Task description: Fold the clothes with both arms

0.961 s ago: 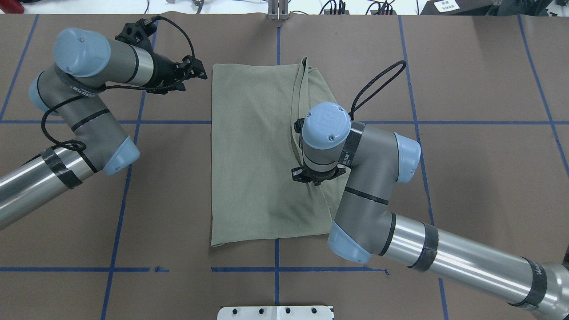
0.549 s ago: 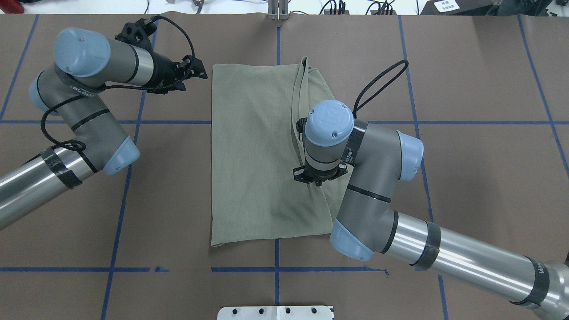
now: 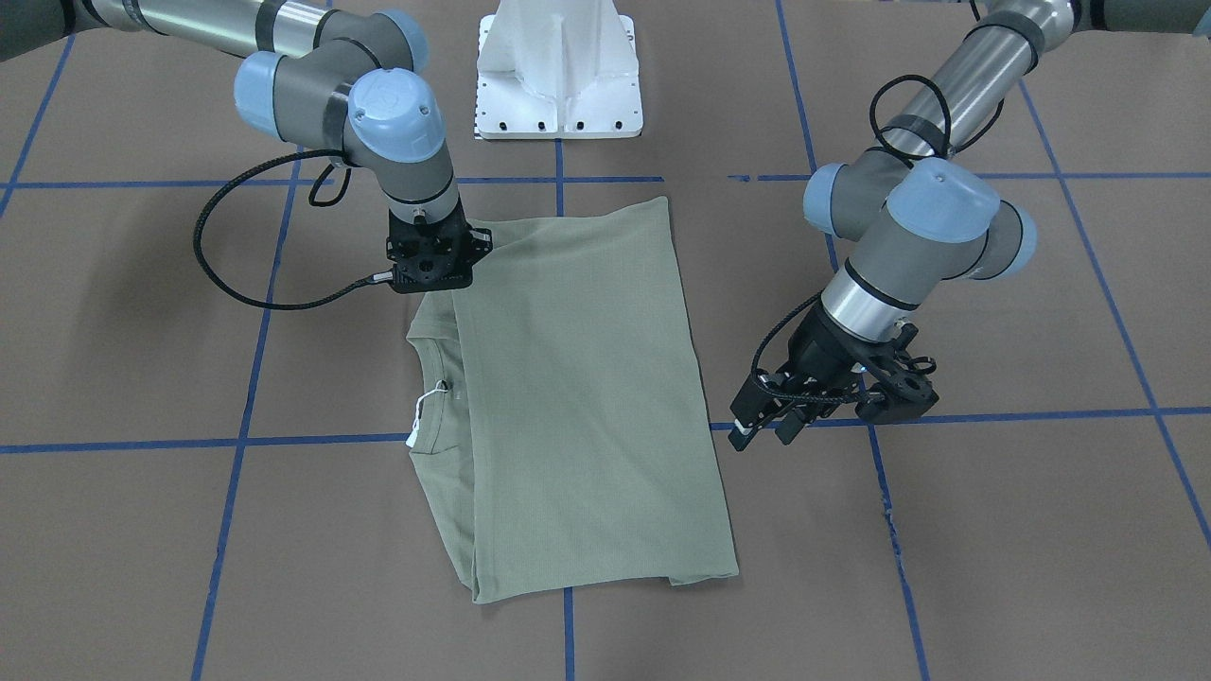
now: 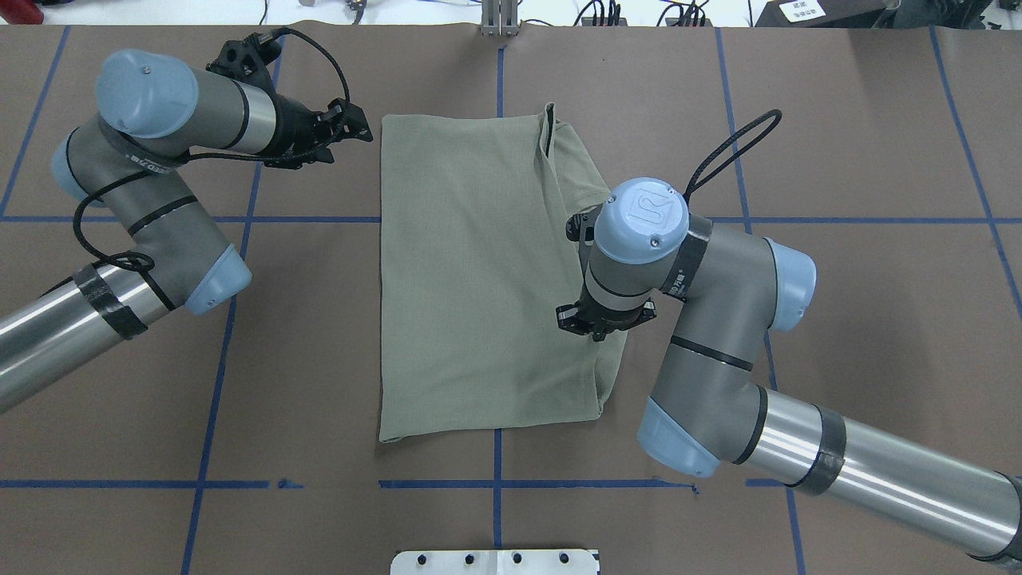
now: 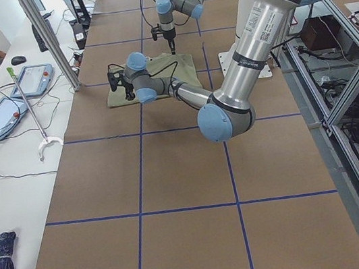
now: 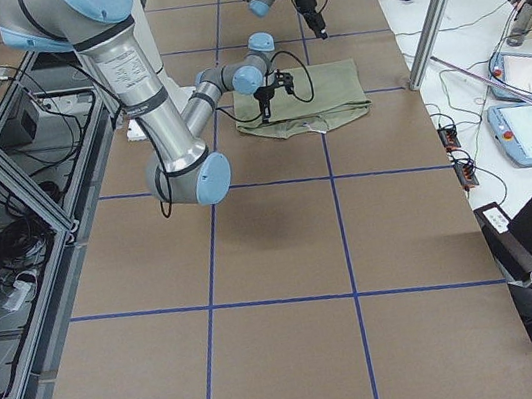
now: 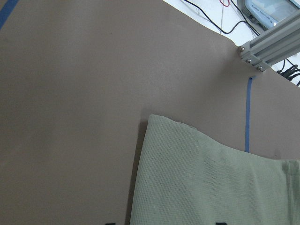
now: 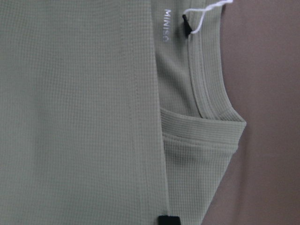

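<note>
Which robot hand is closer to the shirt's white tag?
Right. The right end effector is over the shirt near the white tag; the left end effector is off the opposite edge.

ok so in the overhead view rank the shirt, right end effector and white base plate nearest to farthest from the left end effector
1. shirt, top-left corner beside the left end effector
2. right end effector, over the shirt's right side
3. white base plate, bottom edge, centre
</note>
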